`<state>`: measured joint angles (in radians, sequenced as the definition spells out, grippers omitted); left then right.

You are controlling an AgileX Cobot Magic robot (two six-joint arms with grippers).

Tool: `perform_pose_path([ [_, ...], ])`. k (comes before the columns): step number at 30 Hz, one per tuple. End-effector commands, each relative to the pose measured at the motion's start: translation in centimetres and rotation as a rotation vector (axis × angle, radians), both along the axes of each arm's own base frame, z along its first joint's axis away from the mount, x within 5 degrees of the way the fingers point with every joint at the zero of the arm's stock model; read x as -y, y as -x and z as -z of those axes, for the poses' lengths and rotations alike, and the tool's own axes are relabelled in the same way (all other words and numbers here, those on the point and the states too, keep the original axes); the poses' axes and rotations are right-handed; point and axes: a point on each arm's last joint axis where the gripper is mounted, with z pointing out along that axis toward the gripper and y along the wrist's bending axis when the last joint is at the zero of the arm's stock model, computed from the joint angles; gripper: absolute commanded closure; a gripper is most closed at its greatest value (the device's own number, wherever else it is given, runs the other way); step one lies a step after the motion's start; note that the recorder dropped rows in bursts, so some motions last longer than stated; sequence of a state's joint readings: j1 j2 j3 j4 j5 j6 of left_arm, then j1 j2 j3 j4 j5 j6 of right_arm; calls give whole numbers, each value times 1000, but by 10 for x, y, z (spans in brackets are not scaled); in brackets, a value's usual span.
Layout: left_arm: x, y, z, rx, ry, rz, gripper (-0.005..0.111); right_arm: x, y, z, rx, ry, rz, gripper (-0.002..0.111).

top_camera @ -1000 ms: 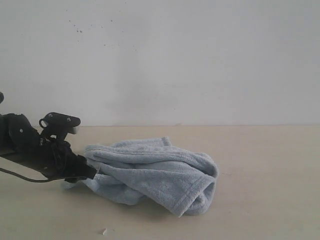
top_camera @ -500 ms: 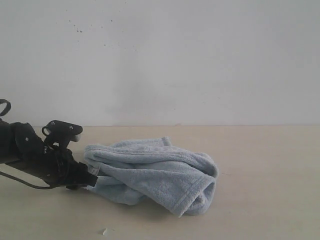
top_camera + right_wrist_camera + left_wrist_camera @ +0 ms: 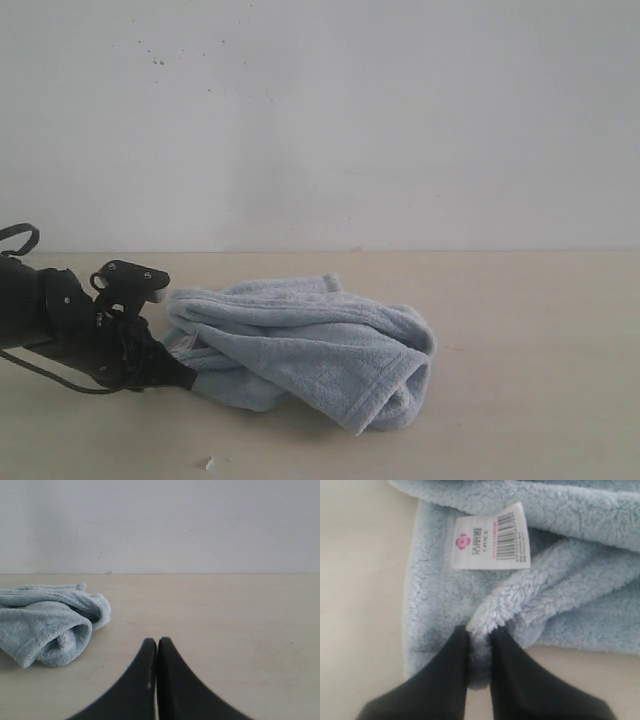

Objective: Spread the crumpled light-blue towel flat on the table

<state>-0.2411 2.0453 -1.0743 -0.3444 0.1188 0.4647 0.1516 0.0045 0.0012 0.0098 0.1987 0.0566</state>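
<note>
The light-blue towel (image 3: 310, 350) lies crumpled in a heap on the beige table (image 3: 530, 400), left of centre. My left gripper (image 3: 185, 378) is low at the heap's left edge, shut on a fold of the towel (image 3: 485, 630). Its white label (image 3: 490, 539) lies just beyond the fingertips. My right gripper (image 3: 157, 641) is shut with nothing in it, off to the right of the towel (image 3: 47, 625). It does not show in the exterior view.
A plain white wall (image 3: 400, 120) runs behind the table. A small white scrap (image 3: 209, 463) lies on the table near the front edge, below the left arm. Bare table (image 3: 240, 615) stretches to the right of the towel.
The left gripper has sunk lower and shifted a little to the right along the towel's left edge. The towel's left flap has tucked in; the rest of the heap is unchanged.
</note>
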Motion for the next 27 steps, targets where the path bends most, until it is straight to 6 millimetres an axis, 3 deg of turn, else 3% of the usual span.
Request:
perform_pose_path([
  [1,2,2,-1,-8,-14,28,102,0,0,-1,7,1,2,108],
  [5,1,6,-31,22,-2,49,102,0,0,-1,7,1,2,108],
  [12,-1,32,-126,153,51,92,102,0,0,-1,7,1,2,108],
  [16,-4,56,-167,184,74,121,103,0,0,-1,7,1,2,108],
  [27,-14,120,-237,236,113,187,103,0,0,-1,9,18,0,108],
])
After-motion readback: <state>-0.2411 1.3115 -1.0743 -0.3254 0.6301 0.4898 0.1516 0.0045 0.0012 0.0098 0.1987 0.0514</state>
